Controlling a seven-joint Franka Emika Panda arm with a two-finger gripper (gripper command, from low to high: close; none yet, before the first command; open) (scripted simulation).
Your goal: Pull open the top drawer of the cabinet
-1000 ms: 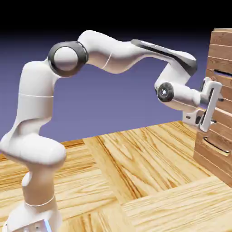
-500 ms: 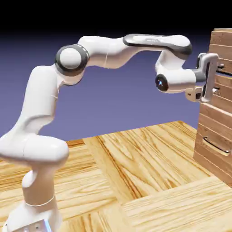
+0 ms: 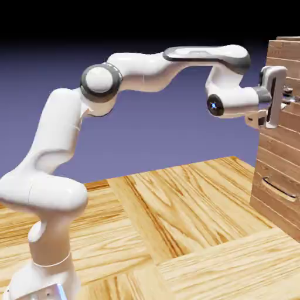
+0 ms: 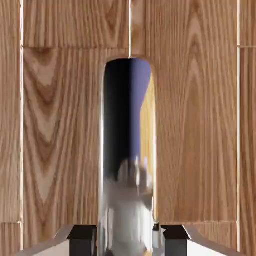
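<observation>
While pinching the shiny metal bar handle (image 4: 127, 150) between small dark-grey fingers (image 4: 82, 241), must yet pull out the reddish-brown wood-plank top drawer (image 4: 195, 125), already slightly open.

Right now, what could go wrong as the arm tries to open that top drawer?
The pincer has closed on the bar handle near one end. That smooth, shiny bar might slip out during the pull. Gripping off-centre could also twist the top drawer slightly, so it may stick.

Cabinet (image 3: 279, 149) cut off (right edge).
</observation>
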